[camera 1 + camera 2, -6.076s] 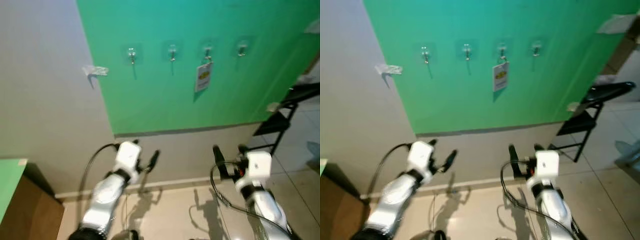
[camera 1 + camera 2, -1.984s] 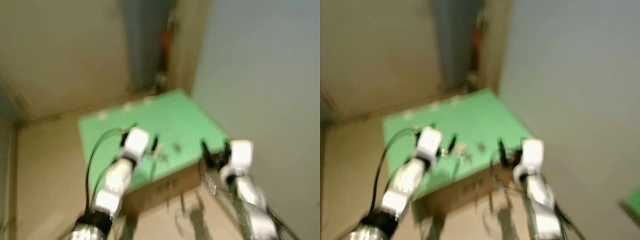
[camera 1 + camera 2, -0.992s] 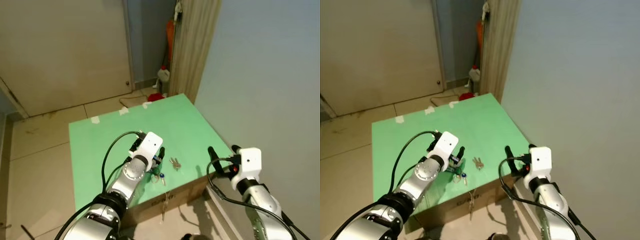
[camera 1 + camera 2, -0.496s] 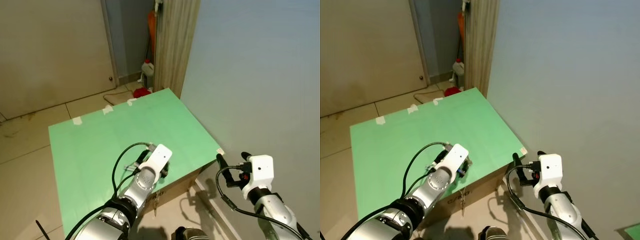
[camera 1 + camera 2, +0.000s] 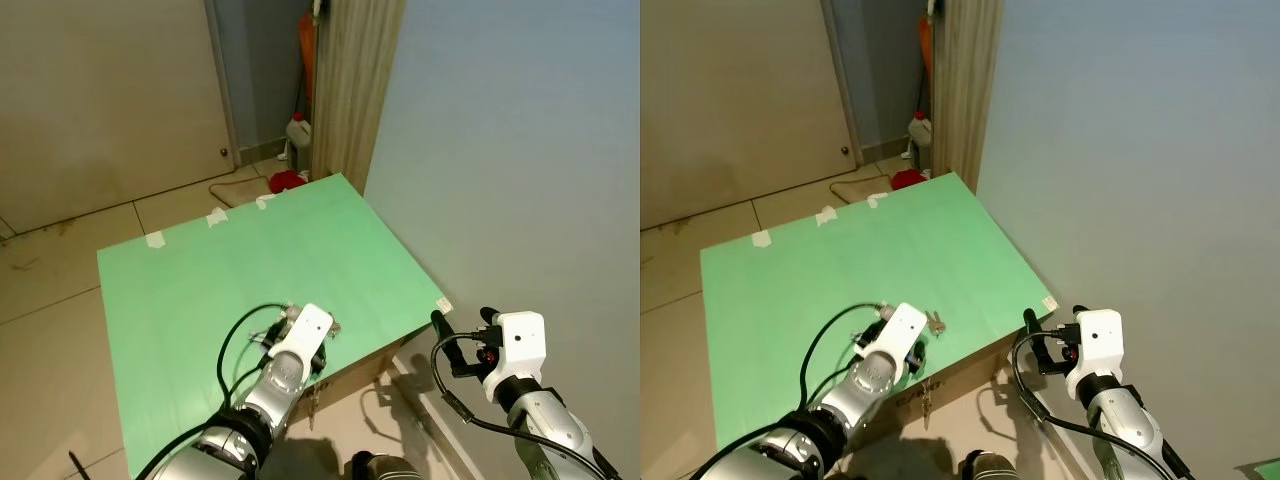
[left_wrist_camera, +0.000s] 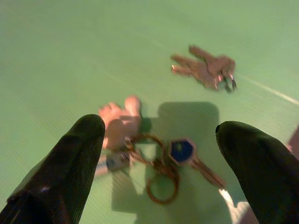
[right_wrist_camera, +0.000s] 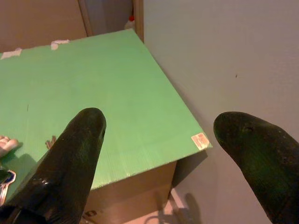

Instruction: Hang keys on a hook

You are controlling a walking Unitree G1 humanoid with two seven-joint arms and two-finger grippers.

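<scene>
A bunch of keys (image 6: pixel 161 161), with a blue-headed key, metal rings and a pink fob, lies flat on the green box top (image 5: pixel 250 260) near its near edge. A second, plain bunch (image 6: pixel 205 67) lies just to its right, about as far from the robot. The left gripper (image 6: pixel 159 154) hangs right over the blue-headed bunch, its two black fingers (image 6: pixel 70 154) spread wide to either side and holding nothing. To take the keys well, it should probably drop straight down until the tips meet the top, then close across the rings and blue head, not the loose fob, so the bunch cannot slide away. The right gripper (image 7: pixel 154 144) waits spread wide and empty, off the box's right near corner, beside the grey wall (image 5: pixel 520 150). No hook shows here.
</scene>
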